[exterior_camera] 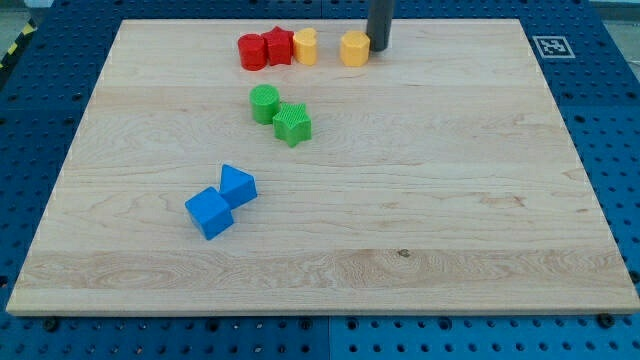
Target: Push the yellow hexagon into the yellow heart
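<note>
The yellow hexagon (355,48) sits near the view's top, right of centre-left. My tip (379,46) stands just to its right, touching or almost touching it. The yellow heart (306,46) lies a short gap to the hexagon's left, pressed against a red star-like block (279,46).
A red cylinder (251,52) sits left of the red star. A green cylinder (265,104) and a green star (293,124) lie below that row. Two blue blocks (238,186) (209,213) lie at the lower left. The wooden board's (450,200) top edge is close behind the row.
</note>
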Tool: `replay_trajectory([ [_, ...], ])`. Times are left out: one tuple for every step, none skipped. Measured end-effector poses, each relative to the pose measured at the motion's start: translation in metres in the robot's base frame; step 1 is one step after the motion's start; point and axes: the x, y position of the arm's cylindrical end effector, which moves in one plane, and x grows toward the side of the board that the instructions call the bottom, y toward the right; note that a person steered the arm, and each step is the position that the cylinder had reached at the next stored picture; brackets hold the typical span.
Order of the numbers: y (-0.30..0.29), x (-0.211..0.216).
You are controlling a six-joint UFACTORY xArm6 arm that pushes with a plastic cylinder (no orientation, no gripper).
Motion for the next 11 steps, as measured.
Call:
replay_trajectory([
  [-0.021, -0.011],
  [-0.008, -0.010],
  [0.054, 0.005],
  [0.036, 0.032],
  [0.000, 0.033],
  [-0.004, 0.016],
  [-0.004, 0.016],
  [-0.034, 0.014],
  [-0.040, 0.013],
  [-0.011, 0.036],
  [-0.002, 0.041],
])
